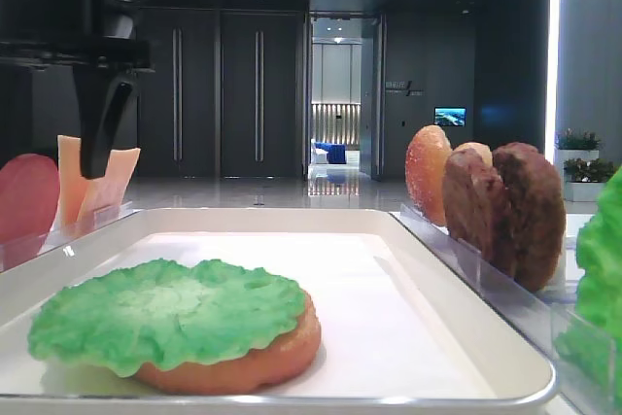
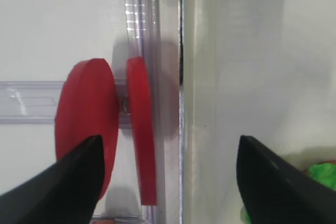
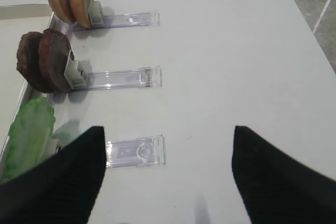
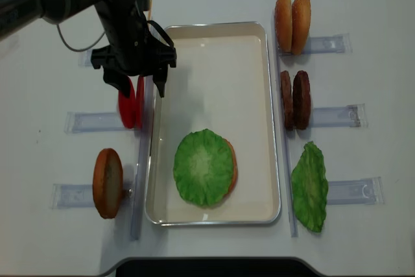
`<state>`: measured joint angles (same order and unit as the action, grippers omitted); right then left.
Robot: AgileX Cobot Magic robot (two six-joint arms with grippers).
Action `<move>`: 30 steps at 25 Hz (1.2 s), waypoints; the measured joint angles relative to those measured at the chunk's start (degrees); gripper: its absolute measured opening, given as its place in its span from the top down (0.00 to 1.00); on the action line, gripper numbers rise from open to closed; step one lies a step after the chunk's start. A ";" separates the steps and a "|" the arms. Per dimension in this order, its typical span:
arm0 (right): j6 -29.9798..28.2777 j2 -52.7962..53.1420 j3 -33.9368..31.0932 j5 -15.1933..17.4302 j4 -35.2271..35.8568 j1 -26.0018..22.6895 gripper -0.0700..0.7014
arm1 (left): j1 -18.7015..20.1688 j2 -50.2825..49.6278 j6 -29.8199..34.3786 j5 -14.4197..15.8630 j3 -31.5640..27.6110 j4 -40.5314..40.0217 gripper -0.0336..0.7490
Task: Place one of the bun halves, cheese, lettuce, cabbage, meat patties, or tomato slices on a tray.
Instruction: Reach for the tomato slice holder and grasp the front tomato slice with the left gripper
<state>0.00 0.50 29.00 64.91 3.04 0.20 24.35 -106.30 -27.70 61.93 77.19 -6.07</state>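
While poised above rack, left pincer spread wide, empty, fingers straddling flat round red tomato slices standing on edge directly below for easy pinch. Beyond right finger: large shallow white tray, bun half under green lettuce leaf.
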 joint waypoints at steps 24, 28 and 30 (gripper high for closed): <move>0.00 0.00 0.00 0.00 0.13 -0.20 0.30 | 0.00 -2.21 1.39 1.60 0.00 -2.24 0.60; 0.00 0.00 0.00 0.00 0.12 -0.20 0.30 | 0.00 -2.21 1.49 1.60 0.00 -2.81 0.76; 0.00 0.00 0.00 0.00 0.12 -0.20 0.31 | 0.00 -2.21 1.49 1.60 0.00 -2.95 0.84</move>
<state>0.00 0.50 29.00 64.91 3.17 0.00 24.35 -108.51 -26.22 63.53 77.19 -9.01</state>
